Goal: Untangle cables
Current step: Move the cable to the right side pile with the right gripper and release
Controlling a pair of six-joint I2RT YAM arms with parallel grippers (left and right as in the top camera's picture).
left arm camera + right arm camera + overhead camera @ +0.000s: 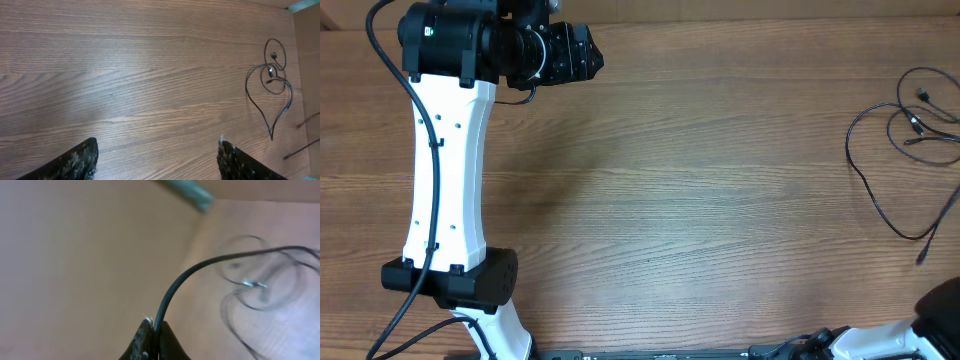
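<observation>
The cables lie as thin black cords in loose loops at the table's far right edge, with long strands trailing toward the front. In the left wrist view the cables form a heart-shaped bunch far to the right. My left gripper hangs open over bare wood, far from them; overhead, the left gripper is at the back left. My right gripper is shut on one black cable, which arches up and away to the blurred loops.
The wooden table spans the whole view. The white left arm stretches along the left side. Part of the right arm shows at the front right corner. A teal strip marks a far edge.
</observation>
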